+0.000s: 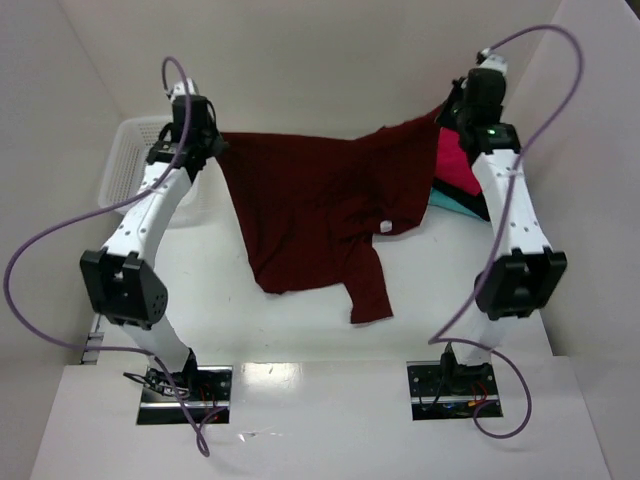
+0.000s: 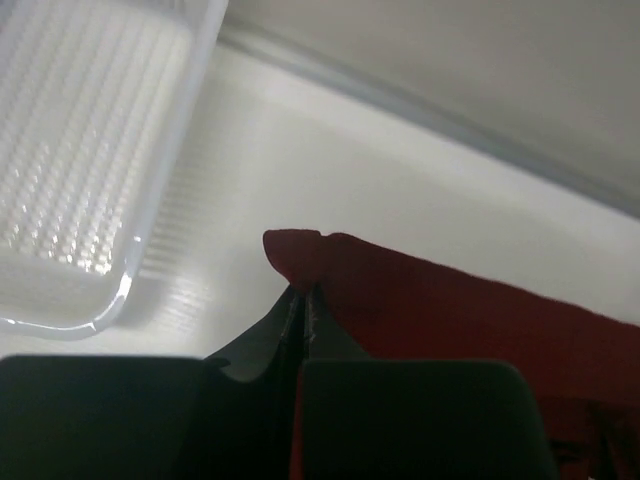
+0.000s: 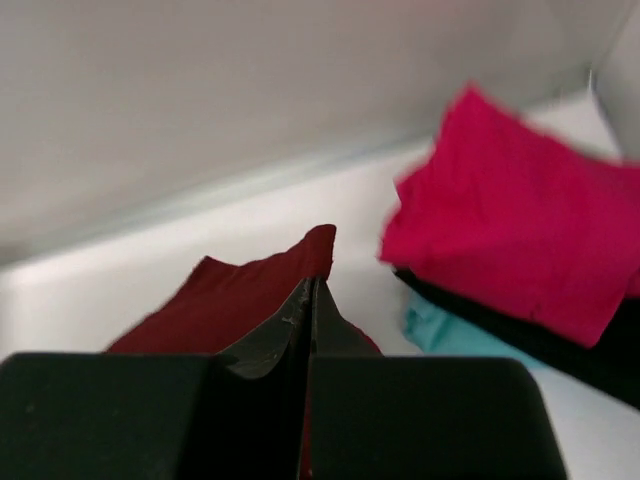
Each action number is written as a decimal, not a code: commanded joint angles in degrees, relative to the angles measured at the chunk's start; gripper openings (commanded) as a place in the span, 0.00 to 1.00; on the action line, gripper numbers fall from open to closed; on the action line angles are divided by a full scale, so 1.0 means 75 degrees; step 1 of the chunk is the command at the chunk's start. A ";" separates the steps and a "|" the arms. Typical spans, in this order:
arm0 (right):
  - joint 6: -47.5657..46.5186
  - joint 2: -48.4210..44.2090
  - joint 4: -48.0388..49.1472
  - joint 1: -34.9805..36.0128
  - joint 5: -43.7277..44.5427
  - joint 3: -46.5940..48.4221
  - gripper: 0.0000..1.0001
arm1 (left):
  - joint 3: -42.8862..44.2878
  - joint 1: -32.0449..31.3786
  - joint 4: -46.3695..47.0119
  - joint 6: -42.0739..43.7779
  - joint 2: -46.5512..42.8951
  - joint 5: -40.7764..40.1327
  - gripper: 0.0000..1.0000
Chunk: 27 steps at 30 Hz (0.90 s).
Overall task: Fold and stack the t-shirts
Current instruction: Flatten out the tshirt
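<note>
White tabletop (image 1: 300, 340): left gripper (image 2: 300, 295) and right gripper (image 3: 312, 290) each clamped on a maroon t-shirt (image 1: 310, 215) corner; lattice basket (image 1: 135, 150) beside left, folded pink-red t-shirt (image 3: 500, 220) beside right.

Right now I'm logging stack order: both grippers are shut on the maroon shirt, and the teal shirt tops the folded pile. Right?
Not quite: the pink-red shirt tops the pile, and the teal shirt peeks out below, as the right wrist view shows. The left gripper and right gripper are shut on the maroon shirt.

The spread shirt (image 1: 300, 210) lies between the basket (image 1: 125, 165) at left and the folded shirts (image 1: 455, 165) at right.
</note>
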 commanded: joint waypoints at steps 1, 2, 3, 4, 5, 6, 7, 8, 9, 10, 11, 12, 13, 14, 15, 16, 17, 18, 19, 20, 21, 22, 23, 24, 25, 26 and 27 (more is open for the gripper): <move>0.0137 -0.1867 -0.0092 -0.0065 -0.0393 0.0756 0.00 | 0.0539 0.0011 0.0074 0.0395 -0.1522 0.0543 0.00; 0.0199 -0.2145 -0.0092 -0.0065 -0.0463 0.0714 0.00 | 0.0502 0.0011 0.0074 0.0395 -0.1878 0.0607 0.00; 0.0229 -0.2550 -0.0092 -0.0065 -0.0565 0.0592 0.00 | 0.0401 -0.0011 0.0074 0.0395 -0.2360 0.0629 0.00; 0.0323 -0.3090 -0.0092 -0.0065 -0.0706 0.0474 0.00 | 0.0332 -0.0079 0.0074 0.0395 -0.2659 0.0700 0.00; 0.0398 -0.3424 -0.0092 -0.0065 -0.0777 0.0302 0.00 | 0.0259 -0.0129 0.0057 0.0395 -0.3031 0.0782 0.00; 0.0412 -0.3829 -0.0108 -0.0065 -0.0852 0.0029 0.00 | 0.0160 -0.0130 -0.0013 0.0395 -0.3571 0.0890 0.00; 0.0483 -0.4446 -0.0185 -0.0065 -0.0927 -0.0138 0.00 | 0.0025 -0.0130 -0.0089 0.0395 -0.3961 0.1067 0.00; 0.0551 -0.4773 -0.0251 -0.0065 -0.1021 -0.0406 0.00 | -0.0042 -0.0130 -0.0099 0.0402 -0.4543 0.1154 0.00; 0.0551 -0.5134 -0.0326 -0.0065 -0.1103 -0.0582 0.00 | -0.0134 -0.0135 -0.0201 0.0465 -0.4874 0.1239 0.00; 0.0556 -0.5531 -0.0335 -0.0065 -0.1189 -0.0785 0.00 | -0.0223 -0.0200 -0.0284 0.0469 -0.5260 0.1244 0.00; 0.0635 -0.6237 -0.0481 -0.0065 -0.1379 -0.1119 0.00 | -0.0446 -0.0200 -0.0420 0.0535 -0.5978 0.1310 0.00; 0.0715 -0.6581 -0.0583 -0.0065 -0.1471 -0.1224 0.00 | -0.0538 -0.0200 -0.0511 0.0536 -0.6333 0.1310 0.00; 0.0785 -0.6885 -0.0712 -0.0065 -0.1472 -0.1294 0.00 | -0.0539 -0.0200 -0.0790 0.0536 -0.6684 0.1310 0.00; 0.0786 -0.7510 -0.0927 -0.0065 -0.1618 -0.1295 0.00 | -0.0597 -0.0200 -0.1084 0.0536 -0.7192 0.1242 0.00; 0.0841 -0.7637 -0.1089 -0.0065 -0.1647 -0.1195 0.00 | -0.0545 -0.0200 -0.1244 0.0536 -0.7497 0.1174 0.00; 0.0856 -0.7738 -0.1267 -0.0065 -0.1711 -0.1050 0.00 | -0.0527 -0.0200 -0.1372 0.0536 -0.7734 0.1158 0.00; 0.0856 -0.7821 -0.1445 -0.0065 -0.1730 -0.0871 0.00 | -0.0455 -0.0200 -0.1501 0.0536 -0.8031 0.1158 0.00; 0.0856 -0.7882 -0.1612 -0.0065 -0.1804 -0.0574 0.00 | -0.0389 -0.0200 -0.1590 0.0484 -0.8224 0.1106 0.00; 0.0856 -0.7908 -0.1685 -0.0065 -0.1846 -0.0430 0.00 | -0.0363 -0.0200 -0.1661 0.0454 -0.8292 0.1034 0.00; 0.0856 -0.7908 -0.1686 -0.0065 -0.1847 -0.0386 0.00 | -0.0363 -0.0200 -0.1695 0.0418 -0.8293 0.0994 0.00; 0.0856 -0.7852 -0.1686 -0.0065 -0.1847 -0.0283 0.00 | -0.0363 -0.0200 -0.1667 0.0372 -0.8293 0.0994 0.00; 0.0887 -0.7660 -0.1686 -0.0065 -0.1847 -0.0206 0.00 | -0.0363 -0.0200 -0.1587 0.0346 -0.8259 0.0994 0.00; 0.0938 -0.7346 -0.1651 -0.0065 -0.1824 -0.0171 0.00 | -0.0363 -0.0200 -0.1466 0.0275 -0.8135 0.0994 0.00; 0.0938 -0.7033 -0.1581 -0.0065 -0.1760 -0.0101 0.00 | -0.0383 -0.0200 -0.1357 0.0220 -0.7979 0.0994 0.00; 0.0938 -0.6841 -0.1537 -0.0065 -0.1707 -0.0100 0.00 | -0.0477 -0.0200 -0.1318 0.0198 -0.7891 0.0994 0.00; 0.0924 -0.6599 -0.1348 -0.0065 -0.1688 -0.0100 0.00 | -0.0629 -0.0200 -0.1110 0.0110 -0.7781 0.0980 0.00; 0.0863 -0.6247 -0.1145 -0.0065 -0.1609 -0.0100 0.00 | -0.0822 -0.0200 -0.0750 0.0040 -0.7535 0.0919 0.00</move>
